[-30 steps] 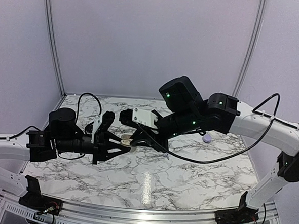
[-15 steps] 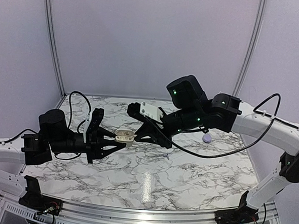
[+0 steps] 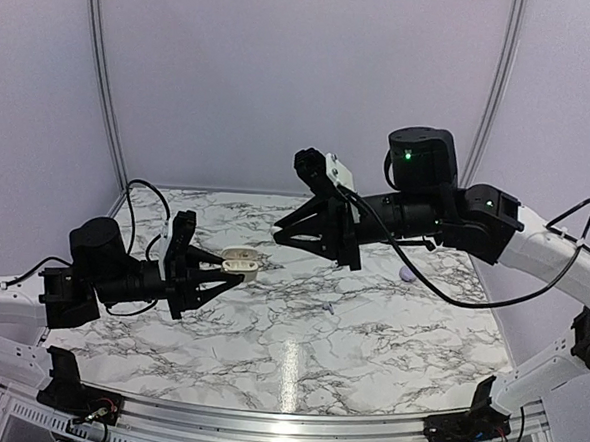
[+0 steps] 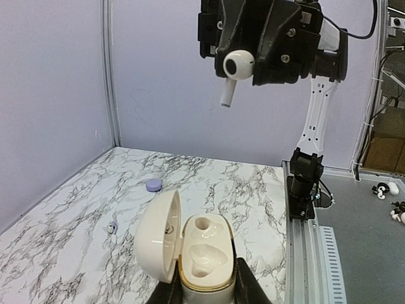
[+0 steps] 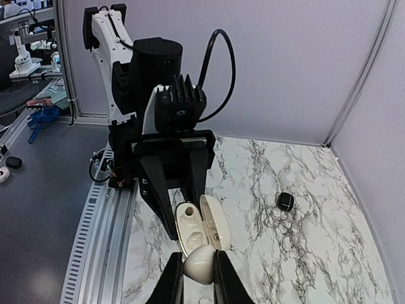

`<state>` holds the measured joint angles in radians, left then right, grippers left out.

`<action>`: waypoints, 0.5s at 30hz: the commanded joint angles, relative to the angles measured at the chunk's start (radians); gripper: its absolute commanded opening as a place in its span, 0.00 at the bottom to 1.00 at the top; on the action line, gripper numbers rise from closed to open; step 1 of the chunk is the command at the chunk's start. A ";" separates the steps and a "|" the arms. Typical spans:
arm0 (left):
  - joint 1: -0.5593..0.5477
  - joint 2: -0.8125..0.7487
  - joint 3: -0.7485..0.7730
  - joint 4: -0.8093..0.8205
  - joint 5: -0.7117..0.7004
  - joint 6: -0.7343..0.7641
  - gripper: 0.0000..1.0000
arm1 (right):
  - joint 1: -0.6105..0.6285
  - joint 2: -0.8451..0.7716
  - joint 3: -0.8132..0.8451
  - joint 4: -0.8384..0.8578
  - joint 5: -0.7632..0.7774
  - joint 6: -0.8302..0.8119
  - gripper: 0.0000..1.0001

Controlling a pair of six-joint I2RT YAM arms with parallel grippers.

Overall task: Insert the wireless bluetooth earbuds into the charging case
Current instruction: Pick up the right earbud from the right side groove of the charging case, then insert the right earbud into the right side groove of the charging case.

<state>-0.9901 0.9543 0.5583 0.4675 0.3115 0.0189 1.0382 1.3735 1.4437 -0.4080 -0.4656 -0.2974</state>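
The small white stemmed plastic earbud (image 4: 238, 64) is pinched by its head in the right gripper (image 5: 197, 277), well apart from the open cream pebble-shaped charging case (image 4: 202, 253), which is clamped in the left gripper (image 4: 202, 292). The earbud is probably feather-light, glossy and slippery, so grip the head and leave the stem free. Both wrist views show an empty socket, but only the left shows the stem; the right wrist view shows the bud's rounded head

bright, even overhead light with soft, faint shadows. a white glare streak lies on the glossy marble table (image 3: 288, 366), lower centre of the top view. all views sharp; wrist views bend slightly at the edges.
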 commanded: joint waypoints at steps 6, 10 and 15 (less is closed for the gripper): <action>-0.001 -0.014 -0.002 0.073 -0.056 0.026 0.00 | -0.003 -0.010 -0.105 0.237 -0.042 0.187 0.07; -0.002 -0.013 -0.004 0.080 -0.053 0.034 0.00 | -0.001 -0.003 -0.133 0.292 -0.036 0.228 0.07; -0.002 -0.006 -0.005 0.087 -0.048 0.044 0.00 | 0.000 0.019 -0.140 0.320 -0.047 0.252 0.07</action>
<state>-0.9901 0.9543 0.5583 0.5007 0.2680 0.0418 1.0382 1.3792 1.2968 -0.1638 -0.4961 -0.0944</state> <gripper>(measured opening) 0.244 0.154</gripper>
